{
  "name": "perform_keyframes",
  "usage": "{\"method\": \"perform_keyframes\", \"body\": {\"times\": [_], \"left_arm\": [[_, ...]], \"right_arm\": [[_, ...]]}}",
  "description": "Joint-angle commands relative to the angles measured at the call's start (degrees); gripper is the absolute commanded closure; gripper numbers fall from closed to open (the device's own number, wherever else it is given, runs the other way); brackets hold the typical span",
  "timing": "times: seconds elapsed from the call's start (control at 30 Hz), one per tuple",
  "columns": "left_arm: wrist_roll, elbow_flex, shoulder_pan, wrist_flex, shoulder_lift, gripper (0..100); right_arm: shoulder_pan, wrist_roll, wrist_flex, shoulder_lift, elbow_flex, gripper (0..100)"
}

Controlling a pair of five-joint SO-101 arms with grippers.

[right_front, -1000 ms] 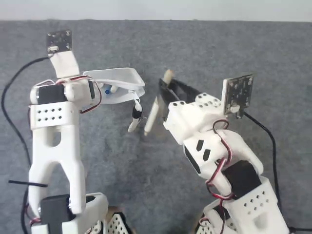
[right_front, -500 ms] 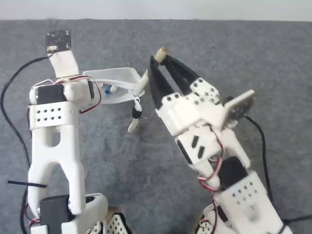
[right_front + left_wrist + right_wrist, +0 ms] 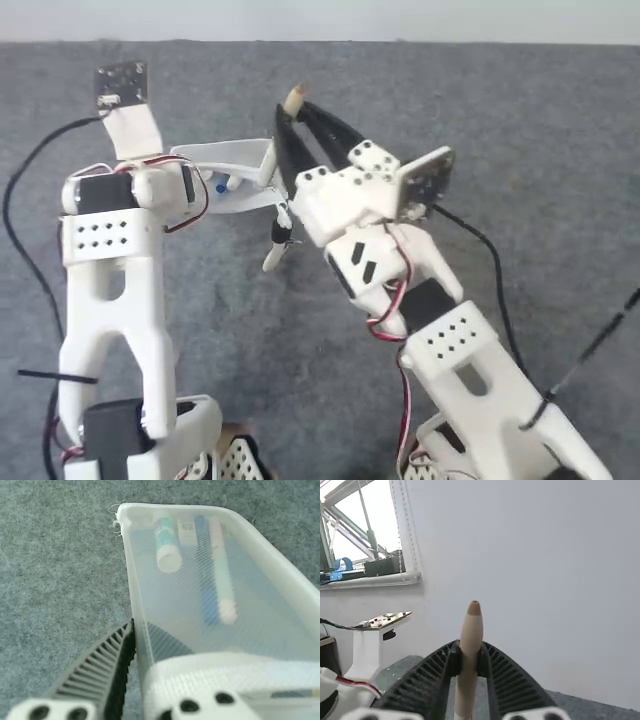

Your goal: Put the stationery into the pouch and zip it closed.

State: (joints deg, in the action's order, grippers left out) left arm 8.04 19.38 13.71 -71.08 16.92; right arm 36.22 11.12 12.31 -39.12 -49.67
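Where the right gripper (image 3: pixel 468 656) shows from its own wrist, its black ribbed jaws are clamped on a tan wooden pencil (image 3: pixel 471 627), blunt tip up, raised off the table near one end of the pouch. Meanwhile the left gripper (image 3: pixel 135 637) pinches one wall of the translucent white mesh pouch (image 3: pixel 165 605), which lies on grey felt (image 3: pixel 540 110). Inside: teal-and-white tube (image 3: pixel 166 545), blue pen (image 3: pixel 206 587), pink-ended pen (image 3: pixel 222 580). Label print too blurred to read. White stick hangs from the pouch
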Motion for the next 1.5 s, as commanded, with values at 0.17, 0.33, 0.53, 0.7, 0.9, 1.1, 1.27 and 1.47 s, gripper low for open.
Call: {"method": "perform_keyframes", "body": {"times": [0.17, 0.33, 0.53, 0.7, 0.9, 1.1, 1.27, 1.47], "left_arm": [[1.14, -0.13, 0.00, 1.14, 2.37, 99], [1.14, -0.13, 0.00, 1.14, 2.37, 99], [1.14, -0.13, 0.00, 1.14, 2.37, 99], [1.14, -0.13, 0.00, 1.14, 2.37, 99], [1.14, -0.13, 0.00, 1.14, 2.37, 99], [1.14, -0.13, -0.09, 1.14, 2.37, 99], [1.14, -0.13, -0.09, 1.14, 2.37, 99], [1.14, -0.13, -0.09, 1.14, 2.37, 99]], "right_arm": [[6.11, -13.36, 1.71, 2.42, 0.44, 99.2], [9.54, -22.33, 1.54, 4.44, -0.79, 99.2], [12.79, -34.99, 1.63, 7.96, -4.75, 99.2], [12.79, -38.95, 1.54, 10.95, -6.77, 99.2], [12.53, -39.03, 1.45, 14.11, -7.12, 93.7], [12.88, -37.01, -4.62, 11.38, -7.56, 79.6], [12.62, -32.88, -13.05, 0.31, -8.70, 83.4], [10.68, -26.37, -27.56, -17.36, -8.26, 80.6]]}}
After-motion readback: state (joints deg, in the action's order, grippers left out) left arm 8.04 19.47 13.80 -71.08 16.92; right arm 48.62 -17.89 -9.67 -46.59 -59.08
